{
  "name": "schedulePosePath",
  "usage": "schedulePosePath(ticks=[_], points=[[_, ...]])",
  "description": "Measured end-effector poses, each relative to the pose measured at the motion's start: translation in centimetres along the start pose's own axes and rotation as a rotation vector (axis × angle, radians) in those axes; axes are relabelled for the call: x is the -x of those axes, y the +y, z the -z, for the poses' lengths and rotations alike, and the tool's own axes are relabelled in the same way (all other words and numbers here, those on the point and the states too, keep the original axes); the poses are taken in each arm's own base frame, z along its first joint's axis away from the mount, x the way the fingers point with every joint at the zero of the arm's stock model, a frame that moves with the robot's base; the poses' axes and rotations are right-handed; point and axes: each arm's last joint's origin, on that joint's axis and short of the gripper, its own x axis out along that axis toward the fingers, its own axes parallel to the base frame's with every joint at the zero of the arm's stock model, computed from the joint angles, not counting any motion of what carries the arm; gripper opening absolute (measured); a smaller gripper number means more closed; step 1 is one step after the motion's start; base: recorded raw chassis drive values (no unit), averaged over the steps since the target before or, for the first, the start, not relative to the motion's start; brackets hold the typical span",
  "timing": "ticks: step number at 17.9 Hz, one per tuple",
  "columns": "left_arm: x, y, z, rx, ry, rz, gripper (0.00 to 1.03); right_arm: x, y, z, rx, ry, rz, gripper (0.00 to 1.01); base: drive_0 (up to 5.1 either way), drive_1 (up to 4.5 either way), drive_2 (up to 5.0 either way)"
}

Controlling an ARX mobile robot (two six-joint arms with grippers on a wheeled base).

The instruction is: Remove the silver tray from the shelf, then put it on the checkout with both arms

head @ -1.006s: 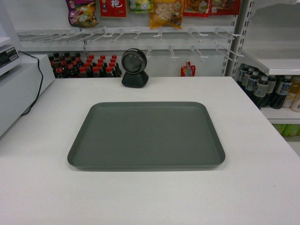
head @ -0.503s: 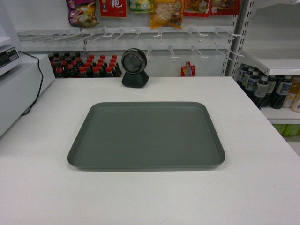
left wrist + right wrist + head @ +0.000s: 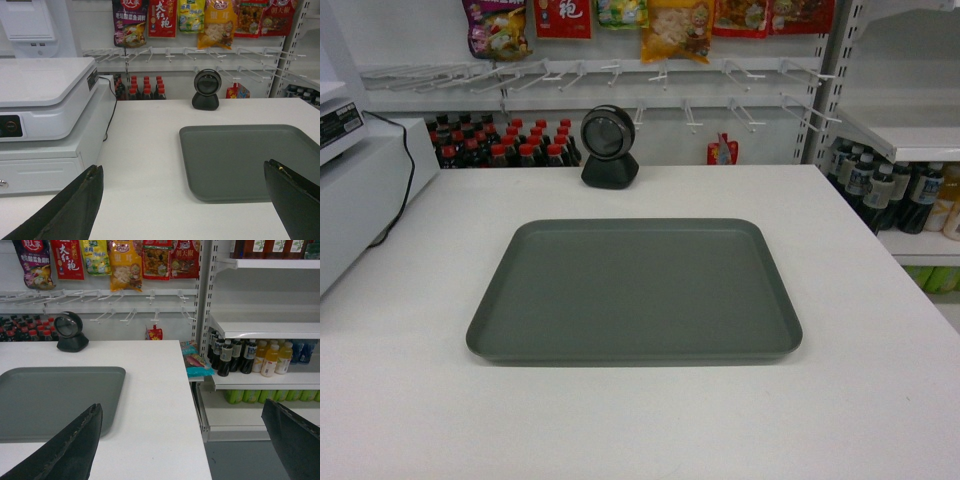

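Observation:
The silver tray (image 3: 635, 290) lies flat and empty on the white checkout (image 3: 860, 400), about at its middle. No arm shows in the head view. In the left wrist view my left gripper (image 3: 183, 166) is open, held back from the tray (image 3: 245, 160) near its front-left corner and apart from it. In the right wrist view my right gripper (image 3: 181, 405) is open too, off the tray's (image 3: 55, 400) right side, over the checkout's (image 3: 155, 390) right edge. A white shelf (image 3: 260, 327) stands to the right.
A black round scanner (image 3: 609, 148) stands at the counter's back edge. A white cash register (image 3: 45, 95) with a black cable fills the left side. Bottles (image 3: 240, 357) line the right-hand shelves, and hooks with snack bags (image 3: 675, 28) hang behind. The counter drops to the floor at right.
The head view has shifted by a few pixels. The tray lies where it was.

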Motion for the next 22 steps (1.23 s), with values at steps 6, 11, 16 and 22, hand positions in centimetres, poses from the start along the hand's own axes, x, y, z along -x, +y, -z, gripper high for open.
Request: schedulePosePath(ticks=[6, 11, 16, 22], points=[[0.0, 0.0, 0.0, 0.0, 0.0, 0.0, 0.98, 0.0, 0.0, 0.0, 0.0, 0.0, 0.0, 0.98, 0.0, 0.0, 0.0], [0.0, 0.0, 0.0, 0.0, 0.0, 0.0, 0.98, 0.0, 0.0, 0.0, 0.0, 0.0, 0.0, 0.98, 0.0, 0.0, 0.0], [0.0, 0.0, 0.0, 0.0, 0.0, 0.0, 0.98, 0.0, 0.0, 0.0, 0.0, 0.0, 0.0, 0.98, 0.0, 0.0, 0.0], [0.0, 0.0, 0.0, 0.0, 0.0, 0.0, 0.98, 0.0, 0.0, 0.0, 0.0, 0.0, 0.0, 0.98, 0.0, 0.0, 0.0]])
